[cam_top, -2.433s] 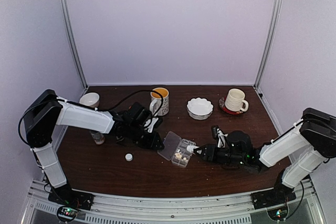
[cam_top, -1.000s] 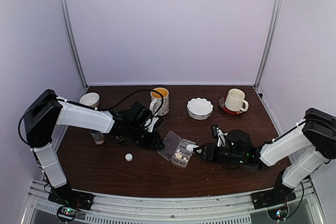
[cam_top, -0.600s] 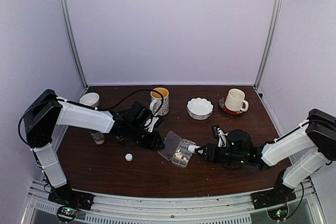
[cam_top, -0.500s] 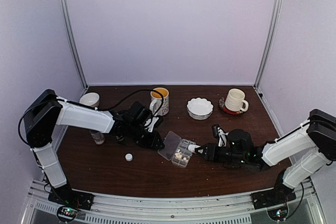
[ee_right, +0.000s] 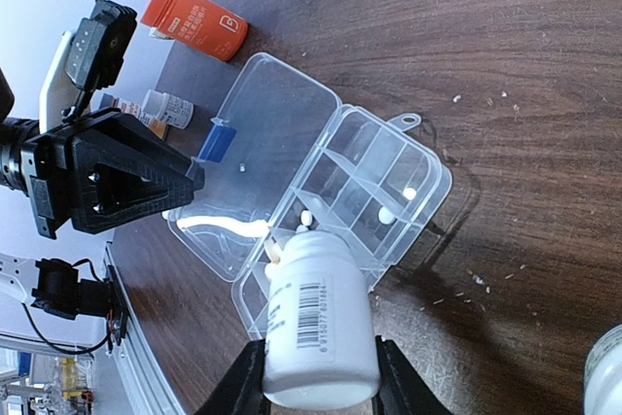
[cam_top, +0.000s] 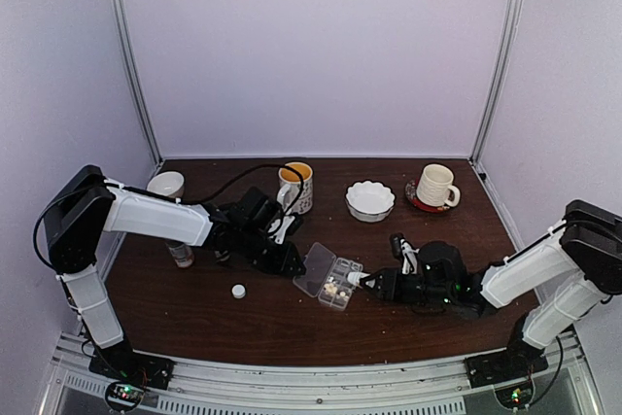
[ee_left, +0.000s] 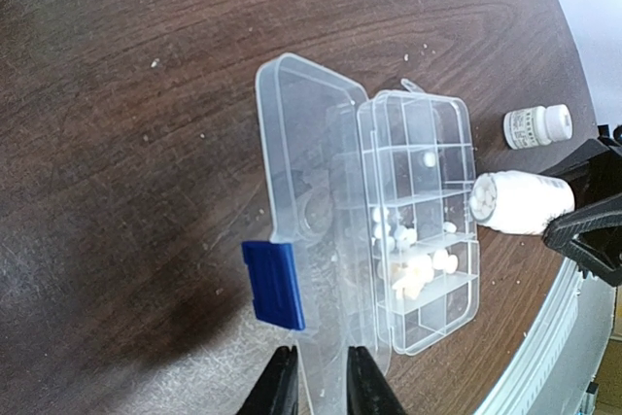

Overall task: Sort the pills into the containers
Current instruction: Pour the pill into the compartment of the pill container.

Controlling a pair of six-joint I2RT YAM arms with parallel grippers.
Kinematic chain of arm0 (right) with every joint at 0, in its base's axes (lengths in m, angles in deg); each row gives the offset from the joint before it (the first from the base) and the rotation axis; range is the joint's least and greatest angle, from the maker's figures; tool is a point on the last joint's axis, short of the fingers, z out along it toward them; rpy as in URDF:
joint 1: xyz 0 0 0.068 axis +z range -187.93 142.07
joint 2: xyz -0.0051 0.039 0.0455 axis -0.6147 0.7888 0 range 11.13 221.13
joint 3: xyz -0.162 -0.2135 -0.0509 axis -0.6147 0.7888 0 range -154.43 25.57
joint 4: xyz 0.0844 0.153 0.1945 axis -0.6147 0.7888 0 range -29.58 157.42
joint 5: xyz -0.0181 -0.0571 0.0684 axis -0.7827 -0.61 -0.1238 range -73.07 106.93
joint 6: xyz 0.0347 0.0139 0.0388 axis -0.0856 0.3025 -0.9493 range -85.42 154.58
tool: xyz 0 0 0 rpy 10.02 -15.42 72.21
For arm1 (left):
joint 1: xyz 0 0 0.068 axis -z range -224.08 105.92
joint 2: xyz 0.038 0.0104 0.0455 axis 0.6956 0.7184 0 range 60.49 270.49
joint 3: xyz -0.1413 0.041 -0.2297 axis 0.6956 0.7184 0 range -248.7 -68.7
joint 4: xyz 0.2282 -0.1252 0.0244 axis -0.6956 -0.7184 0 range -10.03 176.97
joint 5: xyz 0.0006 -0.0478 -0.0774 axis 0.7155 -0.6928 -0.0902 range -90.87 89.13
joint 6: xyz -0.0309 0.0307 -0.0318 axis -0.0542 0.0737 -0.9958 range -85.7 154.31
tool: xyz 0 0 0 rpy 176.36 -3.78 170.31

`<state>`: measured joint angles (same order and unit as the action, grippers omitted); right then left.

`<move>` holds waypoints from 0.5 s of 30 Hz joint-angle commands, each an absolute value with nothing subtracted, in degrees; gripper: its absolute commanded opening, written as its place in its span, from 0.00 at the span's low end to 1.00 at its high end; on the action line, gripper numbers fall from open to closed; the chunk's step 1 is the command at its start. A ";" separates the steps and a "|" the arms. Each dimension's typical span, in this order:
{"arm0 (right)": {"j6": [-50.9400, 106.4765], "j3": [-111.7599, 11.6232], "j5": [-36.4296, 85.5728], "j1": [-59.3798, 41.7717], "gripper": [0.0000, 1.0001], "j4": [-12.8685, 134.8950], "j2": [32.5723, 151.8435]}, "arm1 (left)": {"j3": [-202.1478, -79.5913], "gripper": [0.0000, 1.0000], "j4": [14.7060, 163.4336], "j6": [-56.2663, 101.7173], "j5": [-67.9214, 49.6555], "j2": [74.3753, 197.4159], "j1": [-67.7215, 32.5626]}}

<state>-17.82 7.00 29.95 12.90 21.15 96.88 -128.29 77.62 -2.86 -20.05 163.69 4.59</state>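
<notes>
i saw a dark brown wooden table (cam_top: 194,323). on it lay an open clear organizer box (cam_top: 314,269) near the middle, a small white cap (cam_top: 238,291) to its left, and at the far side a mug (cam_top: 296,189), a white bowl (cam_top: 370,200) and a red saucer (cam_top: 415,204) under a cup (cam_top: 434,186).

The top view sits high behind the arm bases and looks down and forward over the whole table (cam_top: 194,318), from far off, as far as the back wall. The left wrist view looks down from close by, past its own fingers (ee_left: 280,391), onto the box (ee_left: 418,240). The right wrist view is just as near and faces the opposite way, along its bottle (ee_right: 316,328). All three share the box (the left wrist view also catches the right gripper (ee_left: 554,203), the right wrist view the left gripper (ee_right: 190,177)).
</notes>
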 commanded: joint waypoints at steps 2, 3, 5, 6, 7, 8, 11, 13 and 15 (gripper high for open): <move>-17.12 6.77 29.04 13.13 0.00 20.26 94.61 | -129.61 0.21 77.98 -2.23 -20.40 164.02 5.05; -16.85 6.17 28.74 13.13 0.00 22.32 94.62 | -129.69 0.21 77.88 -2.20 -20.46 164.05 5.04; -15.64 4.15 28.88 13.21 0.00 26.86 94.85 | -129.70 0.21 77.83 -2.17 -20.33 164.02 5.01; -15.84 4.84 29.40 13.22 0.00 24.24 94.98 | -129.70 0.21 77.87 -2.17 -20.30 164.05 5.05; -16.72 6.11 29.34 13.22 0.00 21.01 95.04 | -129.70 0.21 77.83 -2.17 -20.31 164.06 5.01; -17.52 6.78 29.17 13.22 0.00 19.59 95.18 | -129.62 0.21 77.78 -2.17 -20.37 164.03 5.05; -16.25 4.69 29.36 13.30 0.00 24.97 95.41 | -129.69 0.21 77.67 -2.08 -20.28 164.09 5.05; -17.63 6.82 29.96 13.25 0.00 19.03 95.49 | -129.76 0.21 77.63 -2.03 -20.31 164.03 5.05; -17.46 5.73 29.16 13.22 0.00 21.10 95.40 | -129.87 0.21 77.39 -1.90 -20.26 164.02 5.05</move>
